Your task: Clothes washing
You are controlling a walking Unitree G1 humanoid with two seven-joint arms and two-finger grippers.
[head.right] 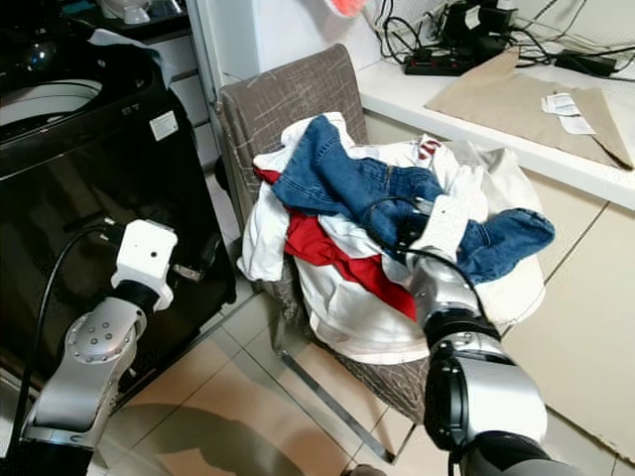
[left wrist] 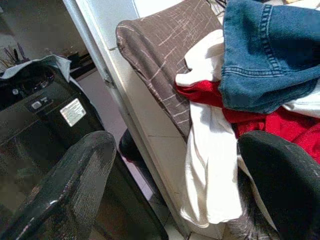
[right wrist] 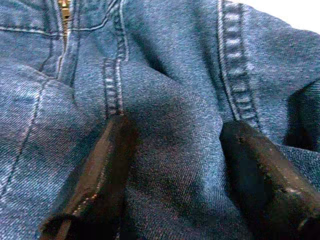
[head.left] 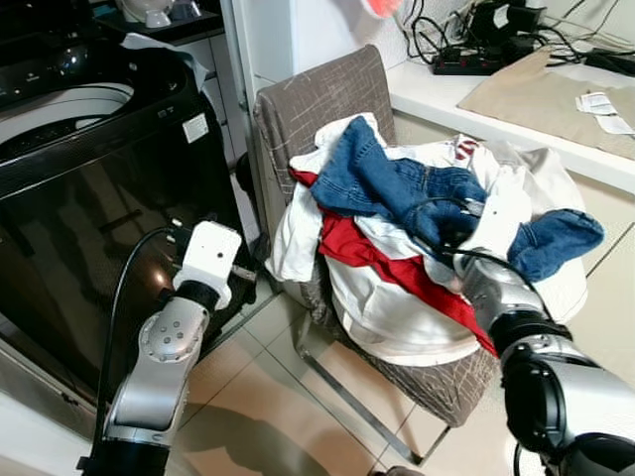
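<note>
Right gripper [right wrist: 172, 165] sits pressed into the jeans [head.left: 397, 183], fingers spread with a denim fold bunched between, not clenched yet. Jeans lie atop the laundry pile on the chair [head.left: 317, 99], long axis running across it. Left gripper [left wrist: 170, 190] hangs released, beside the washing machine [head.left: 89, 149].
</note>
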